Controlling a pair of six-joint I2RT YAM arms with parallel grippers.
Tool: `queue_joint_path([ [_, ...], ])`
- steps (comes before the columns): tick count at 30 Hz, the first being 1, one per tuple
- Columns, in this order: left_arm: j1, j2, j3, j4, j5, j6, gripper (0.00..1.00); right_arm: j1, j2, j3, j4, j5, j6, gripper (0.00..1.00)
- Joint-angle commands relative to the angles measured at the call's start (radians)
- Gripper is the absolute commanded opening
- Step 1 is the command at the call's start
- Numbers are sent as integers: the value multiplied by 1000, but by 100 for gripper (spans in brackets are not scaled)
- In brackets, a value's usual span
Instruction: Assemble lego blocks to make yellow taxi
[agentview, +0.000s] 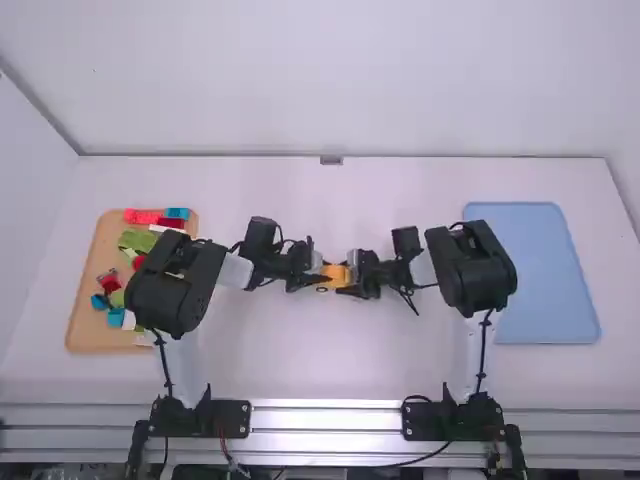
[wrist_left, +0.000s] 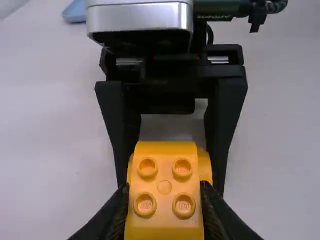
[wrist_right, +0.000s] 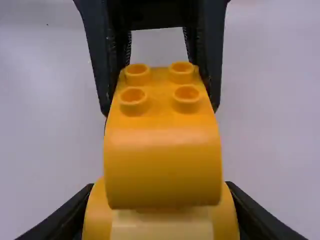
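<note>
Taxi body at the joining step, pinched from both sides.
From the left: a tan tray (agentview: 88, 300) holds loose coloured blocks (agentview: 115, 317); then the left gripper (wrist_left: 164, 195) has its fingers closed about the yellow studded top block (wrist_left: 165, 187), mid-table between the arms. That block sits over a wider yellow lower piece (wrist_right: 97, 215), which the right gripper (wrist_right: 159, 186) clasps by its sides; beyond is a blue tray (agentview: 545, 280). The step looks like seating top on bottom. Next calls for an even press with the edges square, then one gripper easing off while the other steadies the body.
</note>
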Motion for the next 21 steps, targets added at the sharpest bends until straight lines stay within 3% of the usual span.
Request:
queue_joint_path([
  [1,8,11,15,-14,-11,-3,2,1,16,1,-5,-13,-7,41],
  [21,-26,29,15,-98,-46,56,2,2,16,1,-5,-49,-6,41],
])
